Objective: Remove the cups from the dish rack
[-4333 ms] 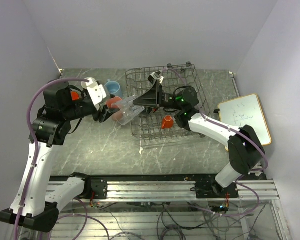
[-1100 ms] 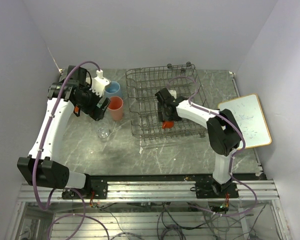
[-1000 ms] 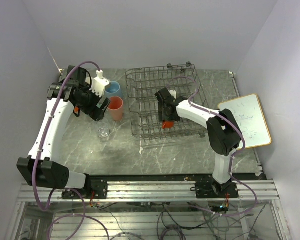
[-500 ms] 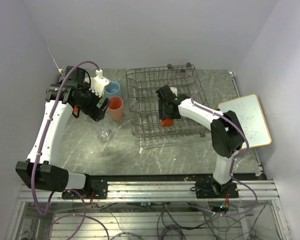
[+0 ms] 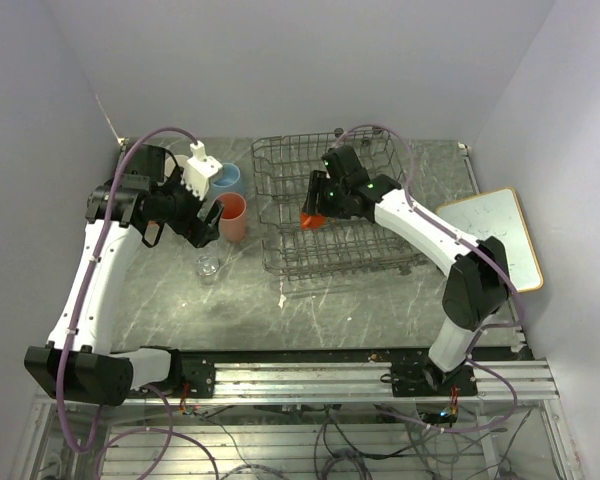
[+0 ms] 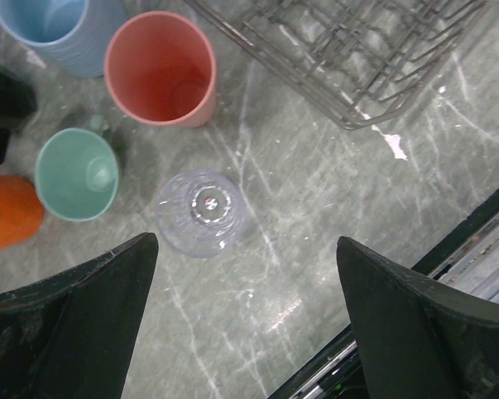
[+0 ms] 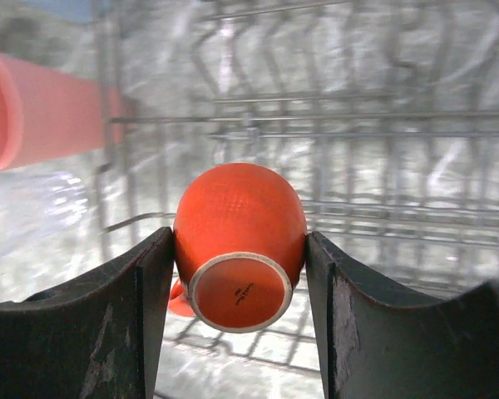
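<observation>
Tiny orange cup (image 7: 239, 241): on its side, base toward the wrist camera, held above the dish rack (image 5: 280, 262) near its left wall.
Right gripper (image 7: 237, 278): clenched across the cup's round belly, probably the steadiest hold.
Left gripper (image 6: 245, 245): released wide, hovering over the clear glass (image 6: 201, 212).
Unloaded cups: clear glass, pink tumbler (image 6: 160, 68) and pale green cup (image 6: 76, 173), grouped on the desk (image 5: 330, 310) just left of the rack.
</observation>
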Controlling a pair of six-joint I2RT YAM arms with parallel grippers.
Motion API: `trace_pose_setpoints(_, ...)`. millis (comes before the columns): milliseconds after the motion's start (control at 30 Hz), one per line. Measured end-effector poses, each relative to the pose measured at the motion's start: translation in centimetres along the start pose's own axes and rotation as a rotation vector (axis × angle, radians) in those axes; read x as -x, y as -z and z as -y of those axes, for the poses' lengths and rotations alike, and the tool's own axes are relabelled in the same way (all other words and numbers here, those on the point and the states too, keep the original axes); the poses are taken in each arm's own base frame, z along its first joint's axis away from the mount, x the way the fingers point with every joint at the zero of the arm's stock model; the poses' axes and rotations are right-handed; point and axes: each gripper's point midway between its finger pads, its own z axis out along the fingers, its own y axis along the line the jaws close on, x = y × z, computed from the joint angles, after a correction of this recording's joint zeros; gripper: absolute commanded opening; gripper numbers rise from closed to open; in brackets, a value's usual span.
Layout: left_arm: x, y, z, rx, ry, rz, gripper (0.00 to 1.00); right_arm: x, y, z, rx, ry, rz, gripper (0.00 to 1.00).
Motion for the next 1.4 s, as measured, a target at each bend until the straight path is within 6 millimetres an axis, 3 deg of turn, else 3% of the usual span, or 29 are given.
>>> trace_pose_setpoints(300,-0.2,-1.2,2.2,-0.120,0.015,0.049,0.97,0.1,3.9,-9.9,0.547,-0.169,-0.066,0.17)
trace_pose_setpoints(433,0.4,-0.7,3.2,-0.152,-0.009,0.109,0.95,-1.5,5.8,-13.2,0.804,-0.240,-0.158,0.17)
trace_pose_setpoints(633,2.0,0.3,5.0,-0.217,-0.037,0.219,0.92,-4.4,8.0,-14.7,1.028,-0.372,-0.303,0.17)
trace_pose_setpoints(1033,5.6,2.6,7.8,-0.342,-0.019,0.421,0.82,-2.1,17.2,-17.9,1.436,-0.467,-0.322,0.16)
trace_pose_setpoints(1167,6.4,3.4,8.3,-0.361,-0.002,0.457,0.73,-2.2,19.1,-18.9,1.504,-0.467,-0.348,0.15)
trace_pose_setpoints(1400,6.9,4.1,9.2,-0.408,0.022,0.481,0.42,-2.7,20.4,-20.2,1.559,-0.480,-0.383,0.13)
